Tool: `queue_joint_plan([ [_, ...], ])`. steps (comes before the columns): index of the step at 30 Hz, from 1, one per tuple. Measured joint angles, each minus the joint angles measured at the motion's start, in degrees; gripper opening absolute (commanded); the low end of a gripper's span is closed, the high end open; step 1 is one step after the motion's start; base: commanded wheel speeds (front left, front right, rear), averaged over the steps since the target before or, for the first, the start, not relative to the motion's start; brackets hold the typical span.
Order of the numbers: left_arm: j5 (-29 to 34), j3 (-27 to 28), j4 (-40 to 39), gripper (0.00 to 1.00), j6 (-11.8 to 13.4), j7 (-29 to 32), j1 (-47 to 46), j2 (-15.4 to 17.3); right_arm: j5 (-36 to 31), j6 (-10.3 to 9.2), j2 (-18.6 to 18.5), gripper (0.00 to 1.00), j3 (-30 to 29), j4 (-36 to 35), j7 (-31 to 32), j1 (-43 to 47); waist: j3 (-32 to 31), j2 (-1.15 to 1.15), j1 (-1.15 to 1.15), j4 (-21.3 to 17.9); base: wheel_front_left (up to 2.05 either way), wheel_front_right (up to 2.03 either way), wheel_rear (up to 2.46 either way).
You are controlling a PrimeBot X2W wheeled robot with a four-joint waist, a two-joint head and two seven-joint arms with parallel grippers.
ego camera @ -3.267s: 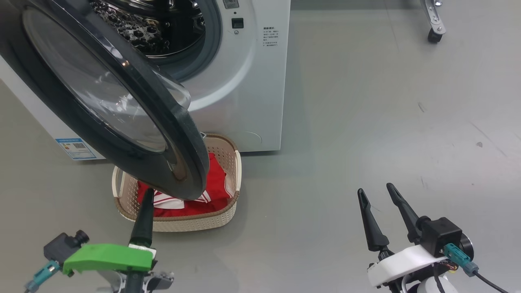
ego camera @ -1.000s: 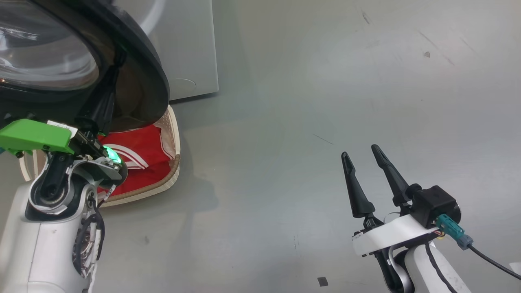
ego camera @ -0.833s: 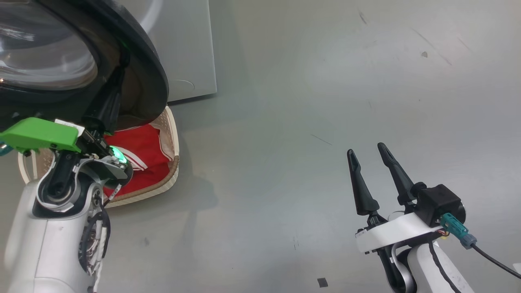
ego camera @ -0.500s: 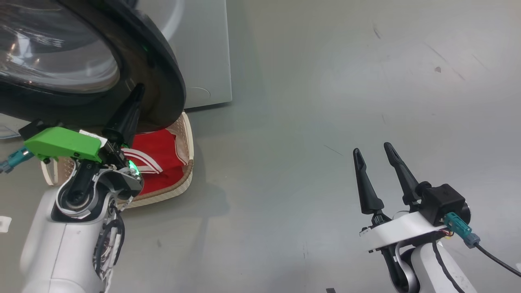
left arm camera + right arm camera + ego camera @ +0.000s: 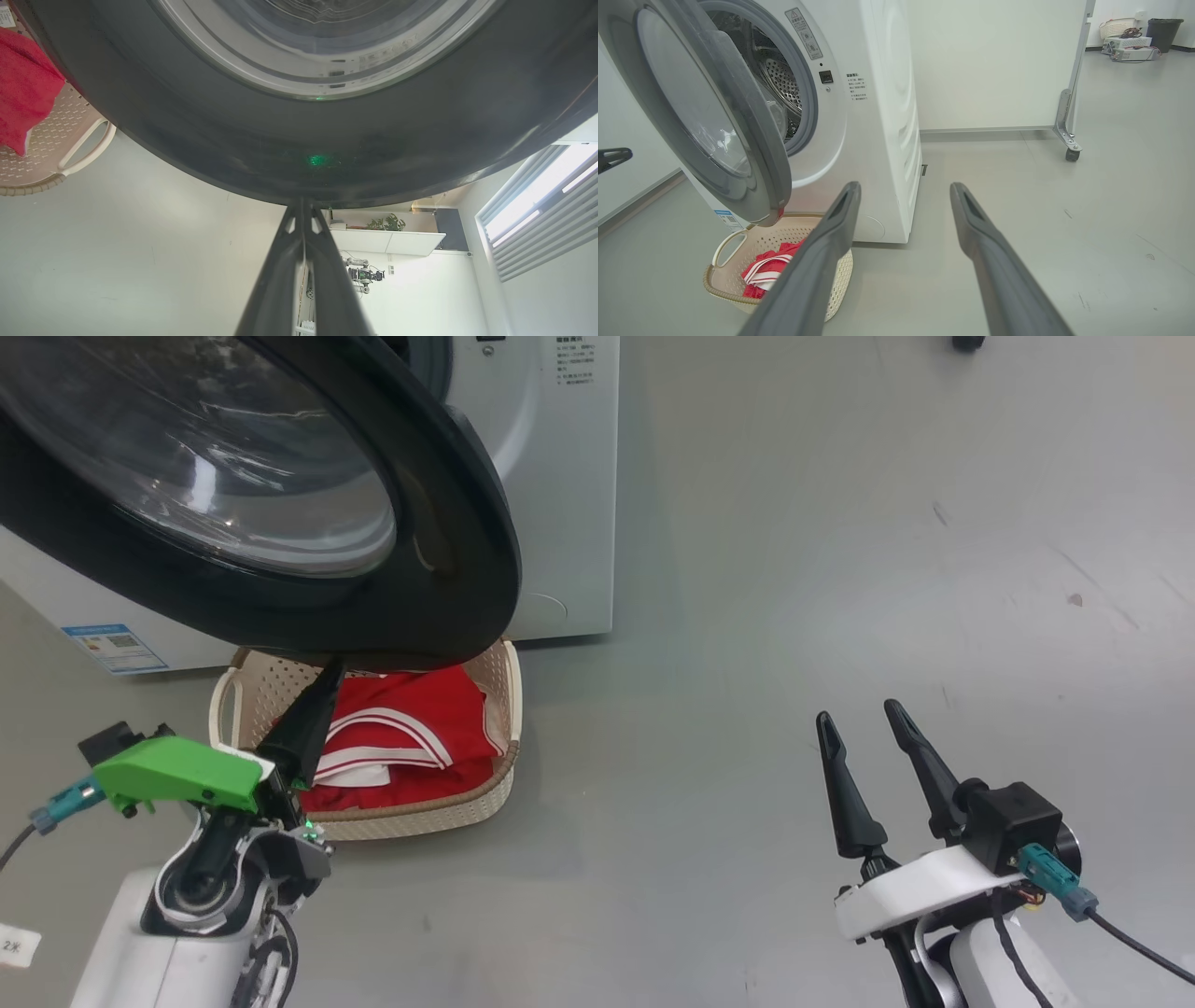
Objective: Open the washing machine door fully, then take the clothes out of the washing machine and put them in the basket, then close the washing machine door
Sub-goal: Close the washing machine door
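Note:
The washing machine door (image 5: 280, 495), black-rimmed with a glass bowl, hangs partly open over the basket (image 5: 420, 817). Red clothes (image 5: 411, 728) with white stripes lie in that cream basket on the floor, in front of the white washing machine (image 5: 560, 476). My left gripper (image 5: 331, 667) is shut with nothing in it, its tip against the door's lower black rim (image 5: 317, 158). Far to the right, my right gripper (image 5: 859, 717) stands open over bare floor. The right wrist view has the door (image 5: 714, 126) ajar, the steel drum (image 5: 780, 84) behind it, and the basket (image 5: 738, 242) with clothes (image 5: 766, 273).
Grey floor spreads out to the right of the machine. A white panel on a castor wheel (image 5: 1071, 154) stands beyond the machine. A blue label (image 5: 117, 647) sits on the machine's lower left front. A wall runs behind the machine.
The head camera has tilted up and shifted, so more of the machine and the whole basket come into sight. My left gripper stays shut at the door's lower rim. The right gripper holds open.

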Motion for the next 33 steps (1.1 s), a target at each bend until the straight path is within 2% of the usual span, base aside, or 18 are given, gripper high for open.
queue_joint_plan([
  [6, 6.7, -1.2, -0.5, 0.0, 0.0, -2.1, 4.6, 2.3, 0.0, 0.53, -0.2, 1.0, -0.6, 0.9, 0.0, 2.4, -3.5, 0.0, 0.0, 2.6, 0.0, 0.0, 0.0],
  [13, 15.5, -2.4, -7.6, 0.0, 0.0, -5.9, 7.5, 5.8, 0.4, 1.02, -0.4, 1.0, -1.5, 0.8, 0.0, 4.0, -6.6, 0.0, 0.0, 5.9, 0.0, 0.0, 0.0],
  [18, 23.0, -3.4, -10.8, 0.0, -0.1, -10.6, 11.0, 8.8, 0.5, 1.18, -0.3, 1.0, -2.0, 0.6, 0.0, 4.5, -8.3, 0.0, 0.0, 7.7, 0.0, 0.0, 0.0],
  [22, 26.6, -4.0, -12.1, 0.0, -0.1, -13.7, 12.6, 9.5, 0.5, 1.2, -0.3, 1.0, -2.1, 0.5, 0.0, 5.3, -9.0, 0.0, 0.0, 8.7, 0.0, 0.0, 0.0],
  [24, 31.6, -5.4, -13.1, 0.0, -0.1, -17.0, 14.3, 11.0, 0.4, 1.53, -0.3, 1.0, -2.0, 0.5, 0.0, 5.8, -9.4, 0.0, 0.0, 9.5, 0.0, 0.0, 0.0],
  [29, 36.6, -6.4, -13.3, 0.0, -0.1, -21.4, 17.0, 13.0, 0.3, 1.8, -0.3, 1.0, -1.5, 0.5, 0.0, 5.9, -9.8, 0.0, 0.0, 10.0, 0.0, 0.0, 0.0],
  [33, 44.3, -8.6, -13.5, 0.0, -0.1, -26.0, 18.0, 15.2, 0.3, 1.97, -0.3, 1.0, -1.5, 0.5, 0.0, 5.9, -9.9, 0.0, 0.0, 10.1, 0.0, 0.0, 0.0],
])
